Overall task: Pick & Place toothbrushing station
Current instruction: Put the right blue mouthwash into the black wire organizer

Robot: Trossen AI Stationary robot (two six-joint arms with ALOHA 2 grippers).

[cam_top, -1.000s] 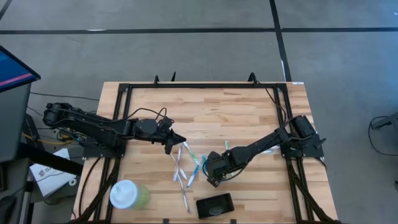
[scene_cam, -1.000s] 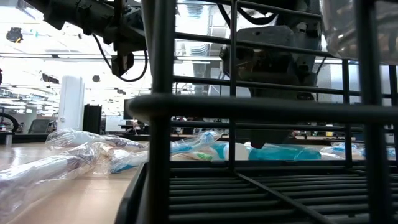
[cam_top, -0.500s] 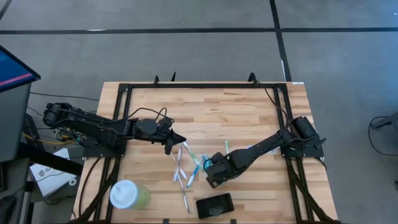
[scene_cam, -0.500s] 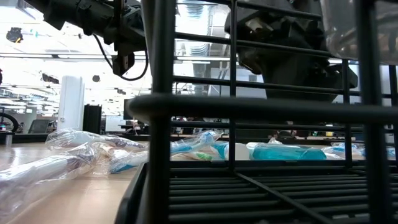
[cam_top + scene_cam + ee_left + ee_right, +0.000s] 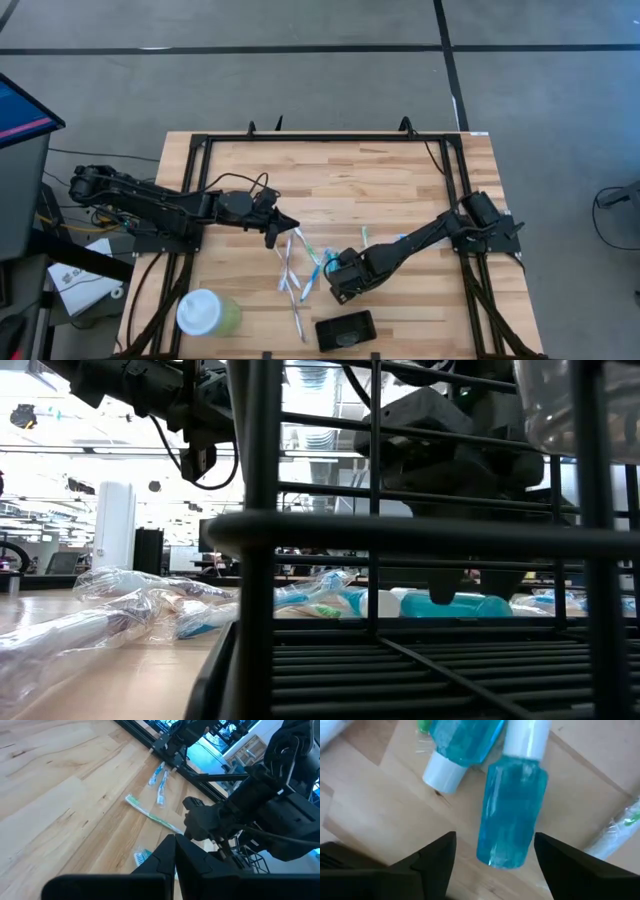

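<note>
High view: my right fingers [image 5: 342, 284] sit low over the desk [image 5: 370, 190], at the near end of the scatter of toothbrushes [image 5: 300, 265]. The black holder [image 5: 345, 329] lies just nearer the front edge, apart from everything. My left fingers [image 5: 283, 224] hover at the far end of the same scatter. The green cup [image 5: 208, 312] stands well off at the front left corner.

Low view: wire bars fill the foreground. Past them, wrapped brushes [image 5: 140, 600] lie flat, and a teal tube [image 5: 460, 604] rests on the wood directly under my dark right arm. This shows the tube is still down on the desk, which the overhead picture cannot tell me.

Left wrist view: left fingers [image 5: 174, 851] pinched together on nothing. Ahead lie a green-bristled brush [image 5: 152, 816] and two blue ones [image 5: 160, 782]; my right arm blocks the tube.

Right wrist view: right fingers [image 5: 492, 851] spread wide, one on each side of the teal tube [image 5: 512, 812], not yet touching it. A second tube [image 5: 455, 747] lies just beside, their white caps close. Only here is the straddle plain.

Judgement: the pick is in hand. I should come down square over the tube's middle and close evenly, keeping clear of the neighbour, since the smooth round body could roll or squirt sideways.
</note>
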